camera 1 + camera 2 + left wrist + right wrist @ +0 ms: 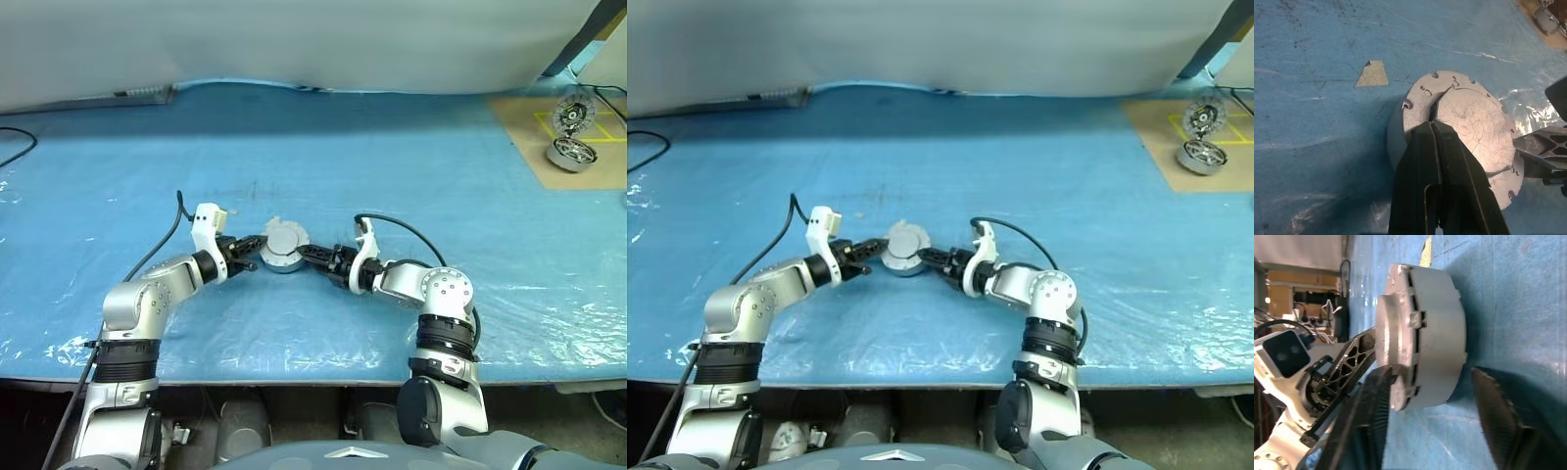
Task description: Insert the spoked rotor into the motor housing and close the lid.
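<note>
**Both grippers at the closed housing**

The housing (281,257) is seen standing on the blue table cover (392,157), well in from the front edge and roughly midway between the two arms. The lid (285,238) is seated on top of it, plain grey face up, with the raised central circle showing. In the right wrist view a narrow slotted seam is seen between lid (1400,333) and housing (1437,333).

The left gripper (251,256) is brought in from the robot's left. Its fingers (1425,161) are pressed together with no gap between them, and nothing is held between them. In the left wrist view their tips are laid on top of the lid (1469,117), at the edge of the raised circle.

The right gripper (312,253) is brought in from the robot's right. Its fingers are parted, wide enough to straddle the assembly: in the right wrist view one finger (1374,416) is seen touching the lid's rim, while the other (1498,416) is seen apart from the housing wall, with blue cover visible in the gap. The housing is therefore not clamped by this gripper.

A small tan patch (1372,74) is seen on the cover just beside the housing. Far off at the robot's right, two shiny motor parts (573,132) are set on a brown board (534,137).
</note>
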Motion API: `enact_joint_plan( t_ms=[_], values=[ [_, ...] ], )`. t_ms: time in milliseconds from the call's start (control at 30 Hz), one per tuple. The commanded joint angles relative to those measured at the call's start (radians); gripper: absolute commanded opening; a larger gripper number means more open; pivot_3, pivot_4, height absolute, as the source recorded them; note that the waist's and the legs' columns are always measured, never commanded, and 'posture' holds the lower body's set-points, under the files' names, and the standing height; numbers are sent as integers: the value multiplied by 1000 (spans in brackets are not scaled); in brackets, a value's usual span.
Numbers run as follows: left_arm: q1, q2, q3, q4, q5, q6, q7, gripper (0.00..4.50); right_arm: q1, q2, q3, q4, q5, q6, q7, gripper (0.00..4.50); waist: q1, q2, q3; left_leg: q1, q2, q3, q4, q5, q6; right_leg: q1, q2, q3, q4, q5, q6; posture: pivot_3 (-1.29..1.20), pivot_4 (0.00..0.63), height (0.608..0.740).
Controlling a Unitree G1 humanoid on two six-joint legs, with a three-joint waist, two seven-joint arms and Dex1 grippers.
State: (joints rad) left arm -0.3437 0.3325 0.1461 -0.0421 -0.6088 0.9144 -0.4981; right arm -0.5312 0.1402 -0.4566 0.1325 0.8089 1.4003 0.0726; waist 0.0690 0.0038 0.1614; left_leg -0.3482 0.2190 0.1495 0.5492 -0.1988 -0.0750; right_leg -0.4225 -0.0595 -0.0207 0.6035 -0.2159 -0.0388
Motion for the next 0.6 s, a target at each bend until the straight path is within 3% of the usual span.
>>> enact_joint_plan(
  t_ms=[33, 367, 467, 600],
  values=[
    [17, 0, -28, 20, 11, 20, -2, 0, -4, 47, 25, 1, 6, -23, -10, 3318, 0, 0, 0, 0, -1, 0, -1, 0, 0, 0, 0, 0, 0, 2, -3, 0, 150, 740],
    [17, 3, -32, 21, 17, 16, -3, 0, -18, 75, 0, 63, 82, -50, -4, 3318, 0, 0, 0, 0, -2, 0, -2, 0, 0, 0, -1, 0, 0, 1, -2, 0, 150, 740],
    [19, 4, -31, 22, 19, 16, -3, 0, -26, 78, -8, 83, 117, -52, -4, 2673, 0, 0, 0, 0, -2, 0, -2, 0, 0, 0, -1, 0, 0, 2, -3, 0, 150, 740],
    [20, 5, -30, 22, 21, 16, -2, 0, -29, 74, -1, 88, 161, -45, -7, 1420, 0, 0, 0, 0, -2, 0, -2, 0, 0, 0, -1, 0, 0, 2, -3, 0, 150, 740]
  ],
)
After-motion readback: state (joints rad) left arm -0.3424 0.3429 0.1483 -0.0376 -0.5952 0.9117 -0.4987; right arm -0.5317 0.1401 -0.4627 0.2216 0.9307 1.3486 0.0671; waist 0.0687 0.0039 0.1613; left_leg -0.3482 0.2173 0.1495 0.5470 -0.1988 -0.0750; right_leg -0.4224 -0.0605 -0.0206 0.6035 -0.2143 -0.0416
